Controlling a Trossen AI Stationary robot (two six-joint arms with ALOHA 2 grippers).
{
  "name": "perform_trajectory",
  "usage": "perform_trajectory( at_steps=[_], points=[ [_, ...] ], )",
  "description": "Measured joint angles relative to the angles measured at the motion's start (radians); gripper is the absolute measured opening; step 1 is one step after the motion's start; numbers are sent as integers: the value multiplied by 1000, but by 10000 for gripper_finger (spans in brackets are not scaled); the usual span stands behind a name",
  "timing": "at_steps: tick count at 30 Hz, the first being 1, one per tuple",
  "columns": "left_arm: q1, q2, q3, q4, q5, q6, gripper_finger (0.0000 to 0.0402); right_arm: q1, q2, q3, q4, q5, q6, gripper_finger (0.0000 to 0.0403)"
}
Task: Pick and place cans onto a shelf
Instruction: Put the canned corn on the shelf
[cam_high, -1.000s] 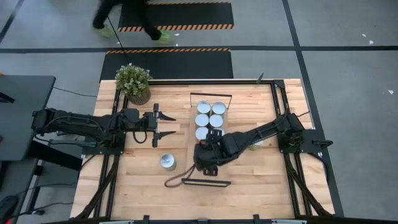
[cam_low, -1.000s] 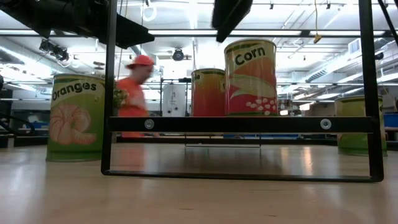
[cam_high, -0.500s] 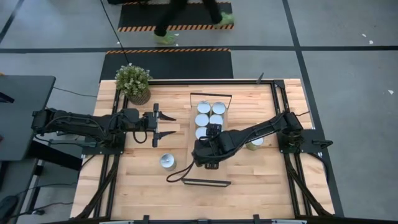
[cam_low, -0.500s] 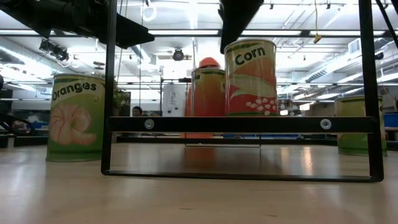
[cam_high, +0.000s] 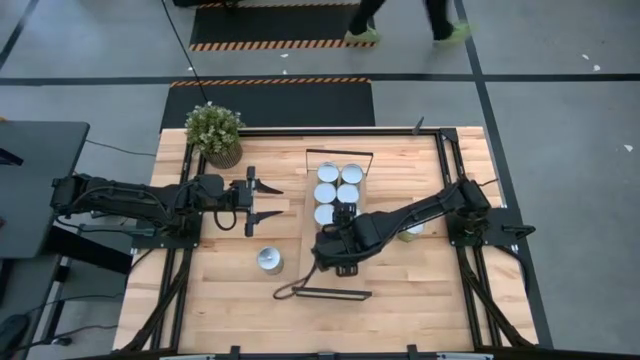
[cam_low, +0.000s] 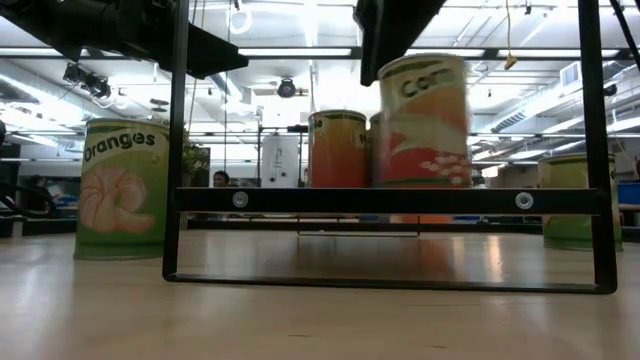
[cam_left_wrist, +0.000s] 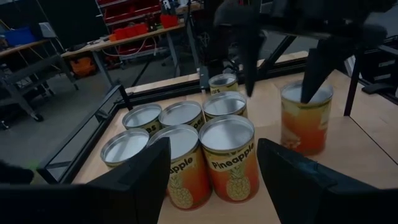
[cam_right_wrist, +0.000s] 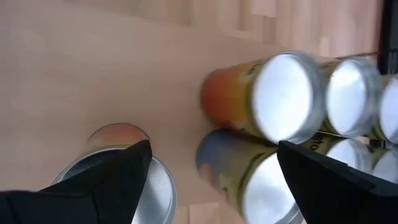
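The shelf (cam_high: 345, 278) is a light-wood board with black wire rails (cam_low: 390, 200). Several silver-topped cans (cam_high: 327, 192) stand on its far half in a tight cluster (cam_left_wrist: 227, 134). A Corn can (cam_low: 425, 120) stands nearer on the board, also in the left wrist view (cam_left_wrist: 303, 124). My right gripper (cam_high: 340, 245) is open right above it (cam_right_wrist: 211, 180). One finger is over the can's top and the other stands between this can and the cluster. My left gripper (cam_high: 270, 200) is open and empty, left of the shelf. My right gripper comes from above, pointing down, with one finger (cam_left_wrist: 314, 71) at the Corn can's top (cam_left_wrist: 297, 94). That finger hides the place of contact, so I cannot tell whether it touches. The other finger (cam_left_wrist: 249, 50) is clear of the can, which stands upright on the shelf.
An Oranges can (cam_high: 268, 260) stands on the table left of the shelf (cam_low: 125, 190). Another can (cam_high: 410, 230) stands right of the shelf, half under my right arm. A potted plant (cam_high: 214, 132) is at the far left. A person walks on the floor beyond the table.
My right gripper has gone a little toward the table's right edge. In the last half second the Corn can has shifted the same way along the shelf and shows blurred. A person has walked across behind the table.
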Motion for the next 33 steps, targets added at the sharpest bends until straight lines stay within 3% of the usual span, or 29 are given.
perform_trajectory(
  at_steps=[8, 12, 17, 20, 33],
  points=[
    [0, 0, 0, -7, 0, 0, 245, 56, 6, 81, -70, -40, -94, 362],
    [0, 0, 0, -7, 0, 0, 245, 66, 2, 156, -111, -33, -41, 362],
    [0, 0, 0, -15, 0, 0, 245, 81, 2, 162, -271, -102, 110, 362],
    [0, 0, 0, -14, 0, 0, 245, 89, -10, 133, -259, -178, 185, 362],
    [0, 0, 0, -19, 0, -17, 245, 95, -149, -102, -179, -199, 284, 362]
  ],
)
